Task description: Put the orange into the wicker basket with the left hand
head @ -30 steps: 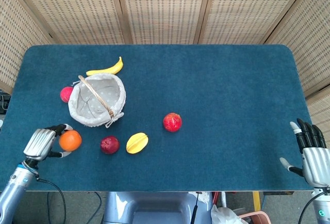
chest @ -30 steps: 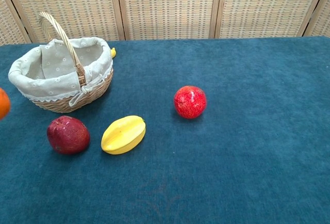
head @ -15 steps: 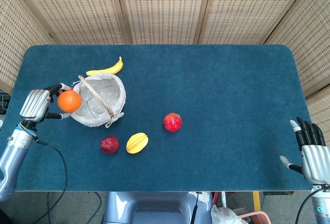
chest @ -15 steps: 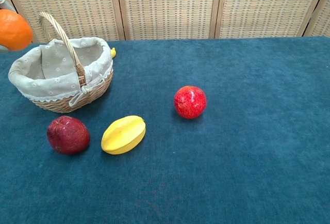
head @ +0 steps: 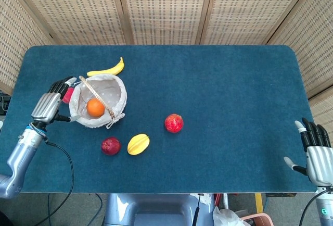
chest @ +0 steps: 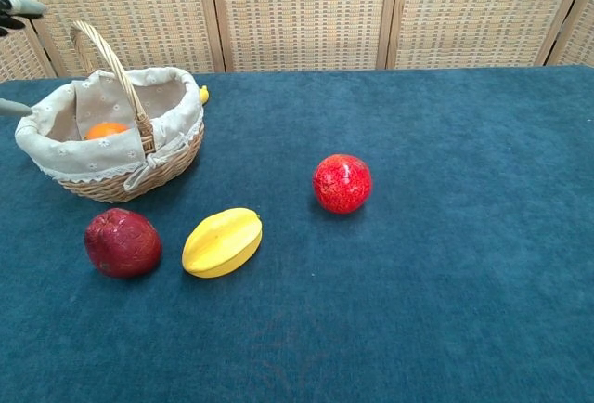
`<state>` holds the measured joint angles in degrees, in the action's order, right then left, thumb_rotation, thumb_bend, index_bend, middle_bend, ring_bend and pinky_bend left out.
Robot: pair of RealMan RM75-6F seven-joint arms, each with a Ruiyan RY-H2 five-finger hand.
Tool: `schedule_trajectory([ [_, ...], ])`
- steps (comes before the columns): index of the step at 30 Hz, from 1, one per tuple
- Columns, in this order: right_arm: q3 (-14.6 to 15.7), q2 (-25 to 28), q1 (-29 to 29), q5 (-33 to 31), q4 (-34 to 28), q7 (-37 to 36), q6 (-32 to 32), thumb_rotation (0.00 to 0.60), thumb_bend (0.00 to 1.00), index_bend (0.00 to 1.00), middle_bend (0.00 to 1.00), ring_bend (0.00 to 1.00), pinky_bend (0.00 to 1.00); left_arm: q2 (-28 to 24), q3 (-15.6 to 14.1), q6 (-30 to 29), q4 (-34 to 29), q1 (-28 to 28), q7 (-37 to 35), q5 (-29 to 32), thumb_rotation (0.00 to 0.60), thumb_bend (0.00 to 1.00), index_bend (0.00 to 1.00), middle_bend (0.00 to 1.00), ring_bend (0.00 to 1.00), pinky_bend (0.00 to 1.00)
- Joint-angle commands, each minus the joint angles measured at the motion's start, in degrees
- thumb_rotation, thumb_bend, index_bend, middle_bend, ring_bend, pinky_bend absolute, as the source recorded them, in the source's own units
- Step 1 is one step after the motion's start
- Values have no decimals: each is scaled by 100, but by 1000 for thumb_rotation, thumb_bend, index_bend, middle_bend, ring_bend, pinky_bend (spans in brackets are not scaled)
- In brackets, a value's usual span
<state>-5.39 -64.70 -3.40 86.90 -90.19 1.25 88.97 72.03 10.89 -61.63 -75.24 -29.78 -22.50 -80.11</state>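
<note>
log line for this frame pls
orange: in wicker basket | left hand: open, beside basket | right hand: open, idle

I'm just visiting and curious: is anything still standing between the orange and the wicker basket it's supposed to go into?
Nothing visible does. The orange already lies inside the wicker basket, on its cloth lining beside the handle. The left hand is just outside the basket's rim, holding nothing.
</note>
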Motion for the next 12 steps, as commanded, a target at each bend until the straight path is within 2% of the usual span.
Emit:
schedule_trajectory([
  [1,18,12,7,37,-17,-6,16,600,0,0,0,0,0,-400,-139,-978,-254,565,-453,-340,600,0,0,0,0,0],
  [3,33,19,14,76,-34,-3,35,600,0,0,0,0,0,-592,-237,-1303,-480,859,-263,-318,600,0,0,0,0,0],
  [12,72,59,40,194,-104,-22,112,600,0,0,0,0,0,-1115,-712,-2025,-1923,1868,1657,203,600,0,0,0,0,0],
])
